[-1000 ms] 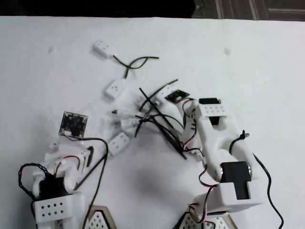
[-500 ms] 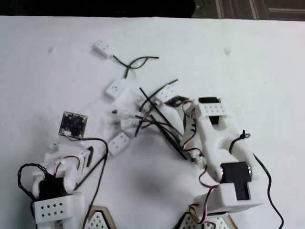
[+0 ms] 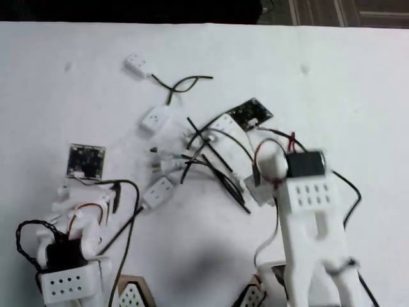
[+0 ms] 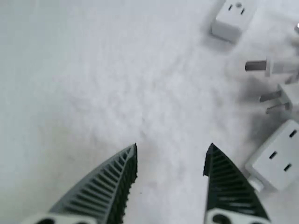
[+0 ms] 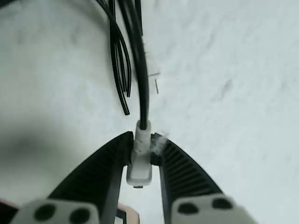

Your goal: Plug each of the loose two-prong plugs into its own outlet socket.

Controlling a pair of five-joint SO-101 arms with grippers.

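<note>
My right gripper (image 5: pixel 142 140) is shut on a white two-prong plug (image 5: pixel 139 170), whose black cord (image 5: pixel 140 84) runs away over the table. In the high view the right arm (image 3: pixel 307 192) stands over the tangle of black cords (image 3: pixel 214 160). Four white outlet sockets lie apart: one far (image 3: pixel 138 64), one by the right arm's wrist board, one in the middle (image 3: pixel 155 118), one near (image 3: pixel 158 190). Two loose plugs (image 3: pixel 167 153) lie between the last two. My left gripper (image 4: pixel 172 154) hangs open over bare table, with a socket (image 4: pixel 275 156) and the plugs' prongs (image 4: pixel 271 67) beside it.
Loose black cord pieces (image 5: pixel 119 70) spread across the table's middle. A curled cord (image 3: pixel 182 83) trails from the far socket. The white table (image 3: pixel 345 83) has free room at the right and far left. The left arm (image 3: pixel 70 249) sits at the near left edge.
The right arm has risen and swung, its wrist board now farther back and right, and the cords beneath shifted. The left arm has drifted slightly left.
</note>
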